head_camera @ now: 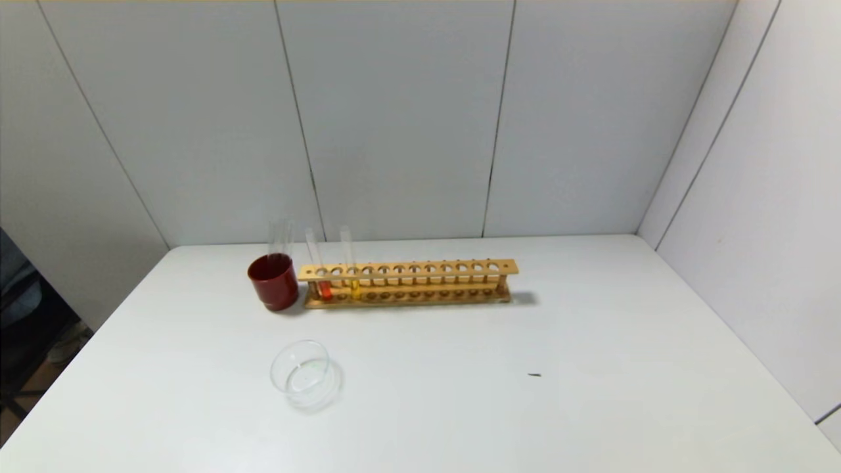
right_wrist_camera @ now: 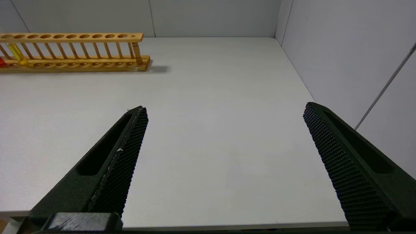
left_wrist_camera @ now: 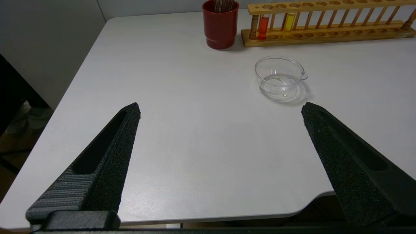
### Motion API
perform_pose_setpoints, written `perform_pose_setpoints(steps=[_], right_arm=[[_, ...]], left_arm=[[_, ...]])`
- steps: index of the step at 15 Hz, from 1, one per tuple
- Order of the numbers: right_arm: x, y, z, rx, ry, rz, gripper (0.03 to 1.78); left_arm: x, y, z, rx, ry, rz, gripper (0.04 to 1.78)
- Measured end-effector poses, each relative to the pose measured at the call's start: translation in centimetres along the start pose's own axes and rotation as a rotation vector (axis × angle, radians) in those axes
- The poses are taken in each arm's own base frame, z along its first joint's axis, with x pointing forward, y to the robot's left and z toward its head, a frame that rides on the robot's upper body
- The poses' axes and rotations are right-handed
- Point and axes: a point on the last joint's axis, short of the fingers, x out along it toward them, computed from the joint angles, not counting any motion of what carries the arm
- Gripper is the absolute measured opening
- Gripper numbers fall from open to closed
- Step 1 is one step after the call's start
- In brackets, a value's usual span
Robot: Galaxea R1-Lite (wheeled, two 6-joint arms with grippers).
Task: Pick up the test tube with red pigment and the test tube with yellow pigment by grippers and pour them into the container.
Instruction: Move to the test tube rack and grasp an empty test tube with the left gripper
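Note:
The test tube with red pigment (head_camera: 324, 287) stands in the left end of a wooden rack (head_camera: 407, 269); it also shows in the left wrist view (left_wrist_camera: 263, 27). The test tube with yellow pigment (head_camera: 354, 286) stands two holes to its right, seen too in the left wrist view (left_wrist_camera: 289, 22) and the right wrist view (right_wrist_camera: 18, 54). The clear glass container (head_camera: 303, 372) sits in front of the rack and shows in the left wrist view (left_wrist_camera: 279, 77). My left gripper (left_wrist_camera: 221, 110) is open and empty over the table's near left edge. My right gripper (right_wrist_camera: 226, 112) is open and empty over the near right edge. Neither shows in the head view.
A dark red cup (head_camera: 273, 281) holding colourless tubes stands left of the rack; it also shows in the left wrist view (left_wrist_camera: 220, 23). White walls close the table at the back and right (right_wrist_camera: 341, 48). A small dark speck (head_camera: 534, 375) lies on the white table.

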Motion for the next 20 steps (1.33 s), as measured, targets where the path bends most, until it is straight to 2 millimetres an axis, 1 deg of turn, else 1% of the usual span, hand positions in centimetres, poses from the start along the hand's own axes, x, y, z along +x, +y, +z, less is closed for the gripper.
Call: perform_pose_setpoints(steps=[17,19,20], right_arm=[[0.0,0.0,0.0,0.0,0.0,0.0,1.75],[0.0,0.0,0.0,0.0,0.0,0.0,1.75],[0.0,0.0,0.0,0.0,0.0,0.0,1.75]], left_arm=[[0.0,0.0,0.0,0.007,-0.003,0.002,1.75],[-0.2,0.0,0.5,0.015,-0.005,-0.007,1.75],[-0.6,0.0,1.3,0.016,-0.016,-0.013,1.75]])
